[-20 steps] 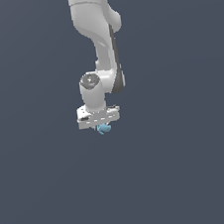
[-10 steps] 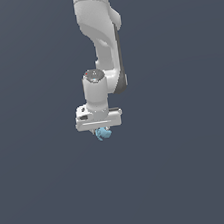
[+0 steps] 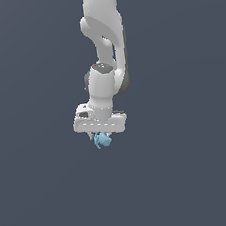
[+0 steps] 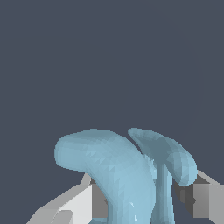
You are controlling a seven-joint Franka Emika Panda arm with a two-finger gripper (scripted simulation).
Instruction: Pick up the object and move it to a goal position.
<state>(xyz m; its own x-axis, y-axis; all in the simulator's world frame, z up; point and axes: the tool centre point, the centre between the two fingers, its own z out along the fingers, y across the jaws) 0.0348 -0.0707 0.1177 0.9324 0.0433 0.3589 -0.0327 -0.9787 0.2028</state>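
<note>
Small light-blue object point(image 3: 103, 140) with curved, rounded lobes, pinched between the pincer point(image 3: 101, 138) fingers, aloft.

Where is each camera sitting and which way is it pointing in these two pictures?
Exterior view: off the arm, its own position unknown, facing the white arm, which hangs from the top edge, with the claw holding the light-blue object.
Wrist view: on the wrist, looking out along the claw; its grey fingertips flank the light-blue object, which fills the foreground.
Shared: both show the claw and the object against plain dark grey.
</note>
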